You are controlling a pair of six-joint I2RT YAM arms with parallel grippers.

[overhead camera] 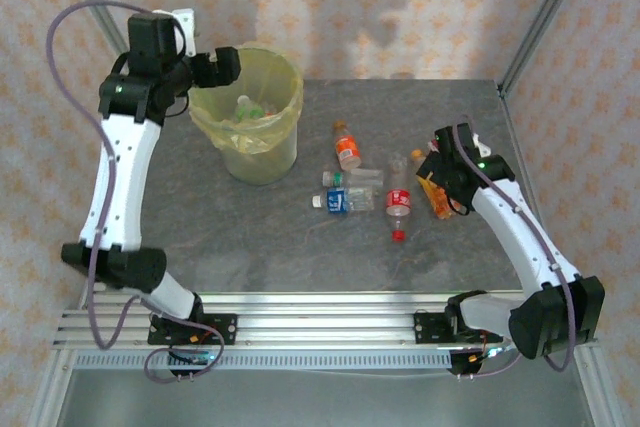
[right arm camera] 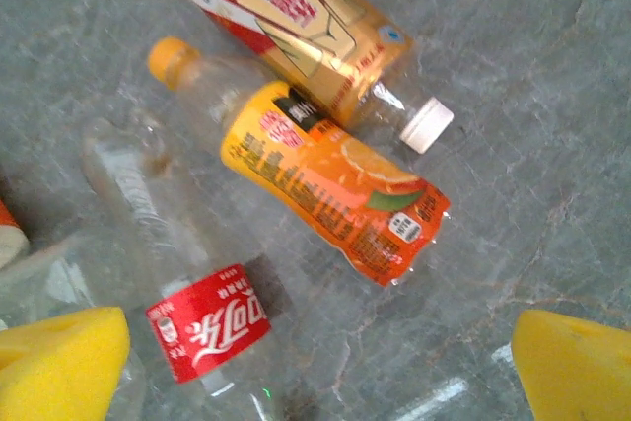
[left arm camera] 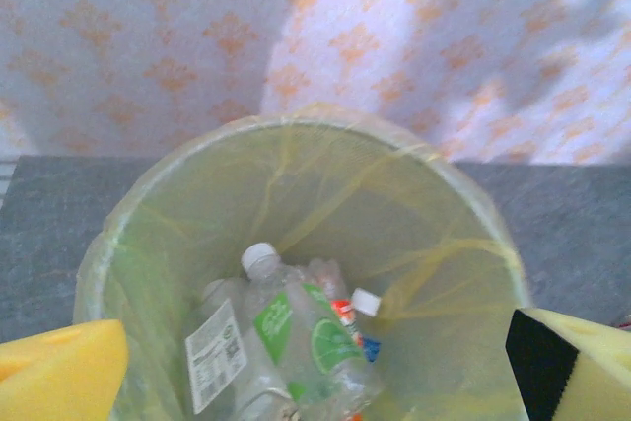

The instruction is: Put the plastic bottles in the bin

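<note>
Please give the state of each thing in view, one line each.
bin, upright, lined, partly filled
green-label bottle, in the bin, capped
left gripper, open, empty, over the bin
right gripper, open, empty, over the table
orange-label bottle, lying on table, capped
gold-label bottle, lying on table, capped
cola bottle, lying on table

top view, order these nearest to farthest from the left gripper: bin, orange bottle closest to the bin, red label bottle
1. bin, right under the left gripper, far left of the table.
2. orange bottle, mid-table, right of the bin.
3. red label bottle, farther right and toward the near edge.
</note>
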